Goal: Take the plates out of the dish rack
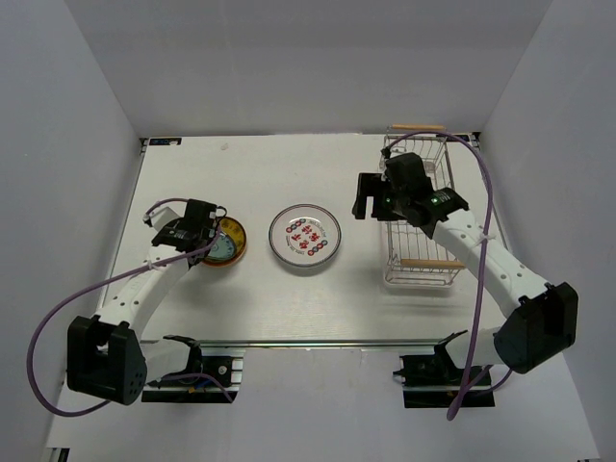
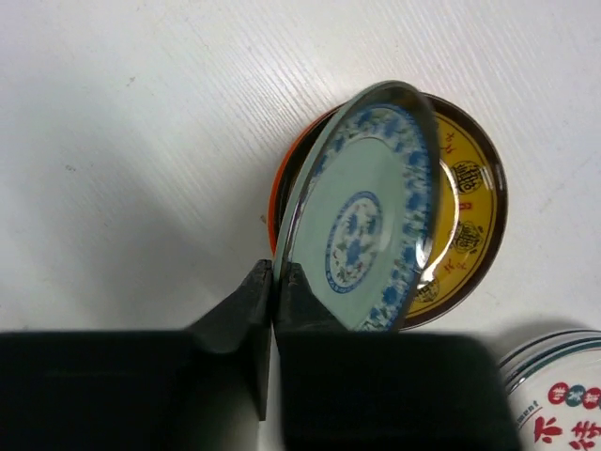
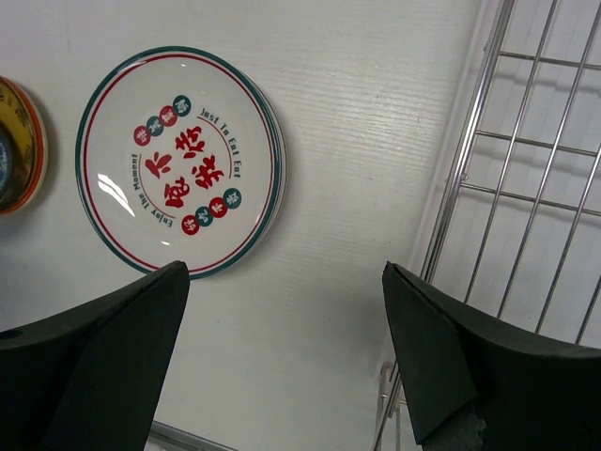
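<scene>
White table (image 1: 260,173) inside white walls (image 1: 289,58), chrome dish rack (image 1: 416,273) at far right, red-marked white plate (image 1: 306,236) flat at centre, right gripper (image 3: 285,268) gaping wide, holding nothing, beside rack's wall, left gripper (image 2: 273,274) pinching rim of tilted blue-patterned plate (image 2: 362,216) over yellow-orange plate (image 2: 470,188).

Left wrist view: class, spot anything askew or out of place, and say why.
The pale blue-patterned plate is askew: it is tilted nearly on edge, its rim pinched in the left claw, over the yellow-and-orange plate lying flat on the table. Nothing looks spilled or broken.
</scene>
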`<state>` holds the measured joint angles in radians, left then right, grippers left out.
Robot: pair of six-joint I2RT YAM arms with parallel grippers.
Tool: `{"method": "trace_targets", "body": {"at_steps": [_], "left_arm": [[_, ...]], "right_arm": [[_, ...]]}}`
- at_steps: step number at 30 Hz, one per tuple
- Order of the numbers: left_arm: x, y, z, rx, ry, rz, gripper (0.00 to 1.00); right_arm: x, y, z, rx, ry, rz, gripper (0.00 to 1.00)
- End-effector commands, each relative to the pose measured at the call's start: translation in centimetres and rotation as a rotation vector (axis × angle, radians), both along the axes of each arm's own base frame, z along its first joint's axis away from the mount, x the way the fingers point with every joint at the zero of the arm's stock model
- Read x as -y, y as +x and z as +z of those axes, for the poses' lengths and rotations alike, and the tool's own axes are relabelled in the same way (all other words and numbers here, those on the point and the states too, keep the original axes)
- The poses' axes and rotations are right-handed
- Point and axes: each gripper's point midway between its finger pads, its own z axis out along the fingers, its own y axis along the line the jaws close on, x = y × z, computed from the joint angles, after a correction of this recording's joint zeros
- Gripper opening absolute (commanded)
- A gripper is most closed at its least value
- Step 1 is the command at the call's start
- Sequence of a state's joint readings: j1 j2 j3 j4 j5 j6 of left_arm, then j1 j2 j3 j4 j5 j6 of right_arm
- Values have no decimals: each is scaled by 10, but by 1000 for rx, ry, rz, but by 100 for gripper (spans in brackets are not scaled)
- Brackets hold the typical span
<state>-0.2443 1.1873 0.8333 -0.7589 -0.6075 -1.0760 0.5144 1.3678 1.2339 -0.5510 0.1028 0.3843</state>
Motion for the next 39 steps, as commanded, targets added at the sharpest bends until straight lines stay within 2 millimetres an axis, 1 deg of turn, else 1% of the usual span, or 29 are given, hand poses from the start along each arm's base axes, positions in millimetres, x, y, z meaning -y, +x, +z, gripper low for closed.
{"method": "trace_targets", "body": {"at_steps": [1,2,3,6,9,10,13,14,16,17,18,21,22,23,24,25,26,27,28,29,30,31,32,33,34,35,36,37,39], "left_arm": [[-4,11,24,93,-8,59,25],[-3,11,22,95,-13,57,36],[-3,11,22,93,-13,55,43],[-3,10,20,87,-13,48,47],[0,10,19,78,-20,36,55],[0,9,19,75,-24,32,62],[5,11,20,76,-37,5,77],[5,12,21,75,-35,-4,86],[11,16,26,90,-52,-41,95],[13,19,30,88,-32,-98,98],[25,29,37,129,-67,-166,98],[48,38,59,198,-61,-366,98],[65,44,78,277,-81,-486,98],[75,45,86,313,-103,-551,98],[84,48,98,367,-119,-601,98],[94,45,106,387,-143,-661,98],[96,44,117,421,-147,-673,98],[98,43,123,445,-159,-677,98],[105,40,122,456,-183,-711,98],[106,36,130,492,-155,-760,98],[107,36,139,533,-141,-775,98],[114,30,140,550,-136,-847,98],[118,24,150,594,-120,-898,98],[121,21,159,639,-102,-934,98],[121,17,160,654,-63,-973,98],[122,8,171,699,-54,-1000,98],[121,3,173,710,-47,-1003,98],[119,-1,179,732,-30,-1005,98],[113,-15,187,772,22,-1014,98]], "right_arm": [[5,4,16,65,10,-13,89],[6,4,16,64,8,-14,89],[6,5,16,65,6,-15,89],[7,5,15,62,2,-15,89],[9,4,16,67,2,-22,89],[10,4,15,68,0,-22,89],[10,4,14,69,-1,-21,89],[10,4,14,68,-1,-22,89],[12,5,14,72,-2,-29,89],[13,5,14,79,-2,-32,89],[15,5,14,91,3,-40,89],[25,8,22,142,4,-80,89],[32,8,18,153,-15,-107,89],[37,5,25,180,-9,-121,89],[42,5,25,193,-18,-139,89],[48,5,23,213,-36,-158,89],[54,2,31,252,-42,-162,89],[58,0,33,270,-47,-171,89],[66,-1,31,287,-68,-200,89],[73,-6,42,332,-61,-216,89],[82,-8,45,355,-76,-249,89],[87,-11,41,368,-81,-263,89],[93,-18,51,411,-71,-272,89],[100,-21,53,430,-75,-295,89],[103,-25,52,438,-74,-302,89],[108,-33,53,456,-64,-304,89],[109,-40,56,470,-51,-298,89],[110,-41,52,462,-53,-302,89],[114,-52,54,473,-31,-301,89]]}}
